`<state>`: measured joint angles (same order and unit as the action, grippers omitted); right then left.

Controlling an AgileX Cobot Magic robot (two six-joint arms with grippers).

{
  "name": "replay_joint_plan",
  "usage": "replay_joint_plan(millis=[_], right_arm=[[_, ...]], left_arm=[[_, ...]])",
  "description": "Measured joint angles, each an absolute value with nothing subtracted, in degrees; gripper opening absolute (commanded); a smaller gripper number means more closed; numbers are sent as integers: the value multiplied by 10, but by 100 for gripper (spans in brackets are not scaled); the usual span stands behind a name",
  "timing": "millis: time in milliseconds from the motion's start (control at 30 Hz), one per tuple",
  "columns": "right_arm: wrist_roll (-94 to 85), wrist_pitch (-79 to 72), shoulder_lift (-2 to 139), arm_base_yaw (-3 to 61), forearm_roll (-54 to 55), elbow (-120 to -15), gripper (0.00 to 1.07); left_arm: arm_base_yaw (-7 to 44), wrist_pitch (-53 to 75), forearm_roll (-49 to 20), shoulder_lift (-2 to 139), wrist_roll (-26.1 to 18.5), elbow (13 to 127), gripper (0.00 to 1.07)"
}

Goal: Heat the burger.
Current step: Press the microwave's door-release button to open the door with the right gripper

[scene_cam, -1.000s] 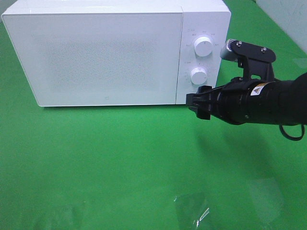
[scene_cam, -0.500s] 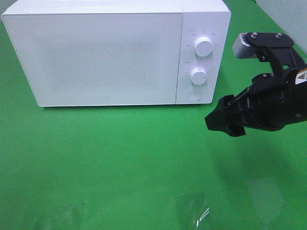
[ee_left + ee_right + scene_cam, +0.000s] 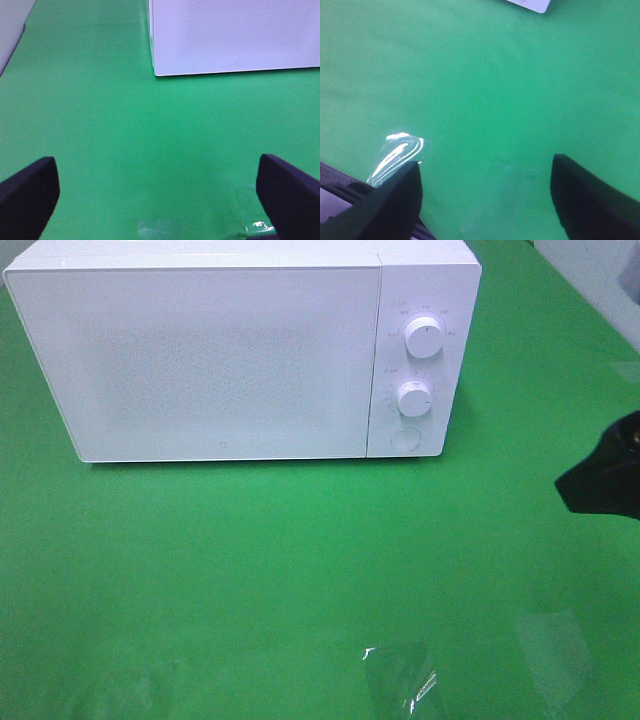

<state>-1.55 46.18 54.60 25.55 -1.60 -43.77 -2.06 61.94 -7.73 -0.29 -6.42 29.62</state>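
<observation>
The burger is not in view, perhaps behind the shut door of the microwave at the worktop's far edge, so the left jaws and the right jaws, both open and empty, are best held clear of its dials.

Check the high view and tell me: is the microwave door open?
No, the microwave door lies shut, flush with the control panel beside it.
</observation>
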Motion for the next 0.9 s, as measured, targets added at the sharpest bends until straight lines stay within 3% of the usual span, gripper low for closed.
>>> replay_joint_plan(millis=[300,367,467,900], right_arm=[[-12,531,395,256,-38,-425,70],[-11,542,320,256,-48,-403,78],[-10,543,302,253,-48,-396,79],[0,546,85,99,-15,-318,76]], left_arm=[[-21,619,-77,-3,-64,296,100],[-21,619,-77,-3,-64,296,100],[-21,619,-77,-3,-64,296,100],[-21,619,-77,-3,-64,296,100]])
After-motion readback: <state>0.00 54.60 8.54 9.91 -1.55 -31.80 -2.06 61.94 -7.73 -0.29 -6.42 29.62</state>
